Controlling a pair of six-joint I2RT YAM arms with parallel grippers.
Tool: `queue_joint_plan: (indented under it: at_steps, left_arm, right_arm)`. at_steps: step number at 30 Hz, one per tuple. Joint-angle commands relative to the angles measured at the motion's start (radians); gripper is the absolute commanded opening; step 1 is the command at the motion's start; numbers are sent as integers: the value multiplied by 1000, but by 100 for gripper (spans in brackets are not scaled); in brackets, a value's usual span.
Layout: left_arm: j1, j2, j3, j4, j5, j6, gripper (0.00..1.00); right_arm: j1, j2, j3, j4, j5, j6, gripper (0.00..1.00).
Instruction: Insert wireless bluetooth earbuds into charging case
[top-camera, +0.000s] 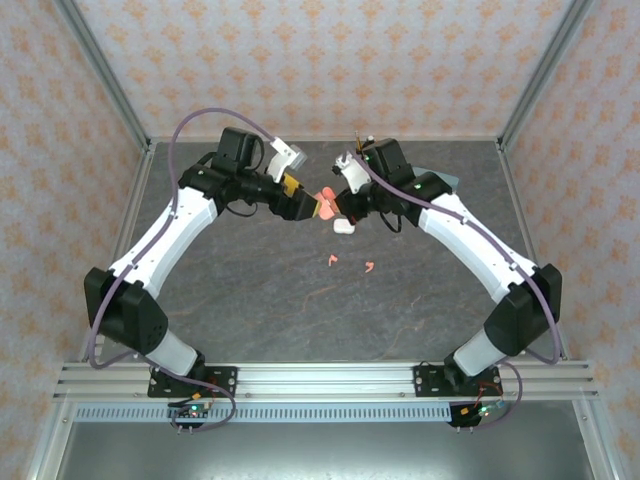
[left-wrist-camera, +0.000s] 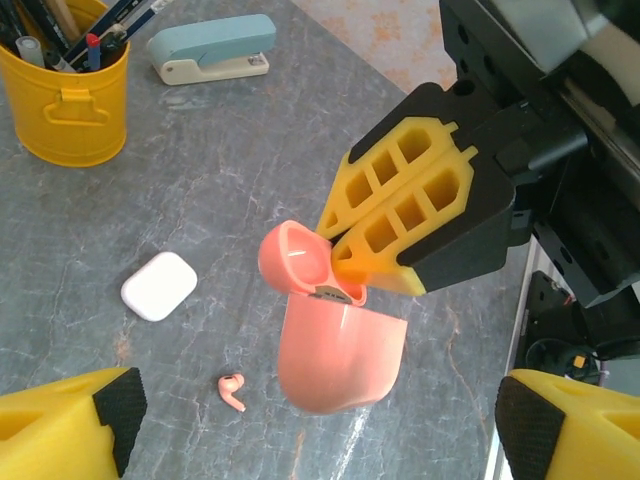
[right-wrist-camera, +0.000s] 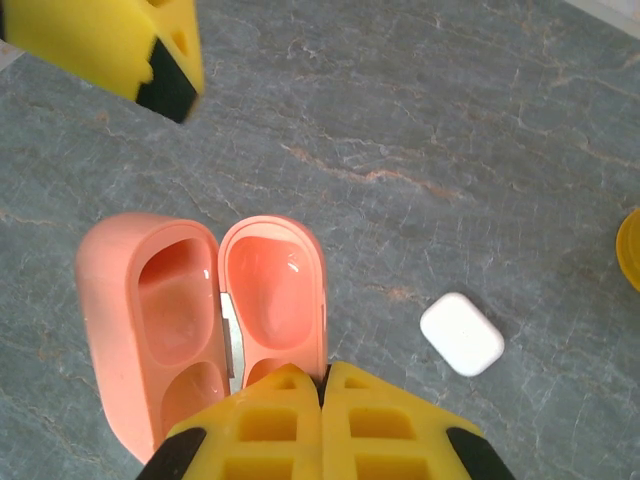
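Beyond the pink case (left-wrist-camera: 340, 360), white case (left-wrist-camera: 159, 286), stapler (left-wrist-camera: 212, 47) and yellow pen cup (left-wrist-camera: 65, 110)

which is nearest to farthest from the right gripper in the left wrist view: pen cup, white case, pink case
1. pink charging case, lid pinched in the right gripper
2. white charging case, on the table, left in view
3. yellow pen cup, far upper left

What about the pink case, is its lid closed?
No, the lid of the pink case stands swung open, showing the hollows inside.
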Motion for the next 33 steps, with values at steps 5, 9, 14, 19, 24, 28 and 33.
queue_joint_plan:
  at_steps: [5, 9, 14, 19, 24, 28, 33]
  left_arm:
    - [47, 80, 150, -179, 142, 137, 86]
    - [60, 111, 193, -253, 200, 189, 81]
    - [61, 121, 204, -274, 224, 204, 80]
    - [57, 127, 218, -298, 248, 215, 80]
    - [50, 142, 243, -354, 262, 248, 78]
    - [48, 163, 271, -397, 279, 272, 74]
    - [44, 186, 308, -443, 299, 299, 71]
  right_arm:
    - [-7, 33, 65, -42, -44, -42, 0]
    - [-7, 37, 85, -47, -60, -51, 0]
    - [-7, 41, 116, -64, -71, -61, 0]
    - [-7, 45, 132, -74, -78, -70, 0]
    - [-7, 54, 153, -89, -99, -77, 0]
    - [-7, 56, 162, -98, -122, -82, 0]
    - [-7, 54, 162, -104, -137, -86, 0]
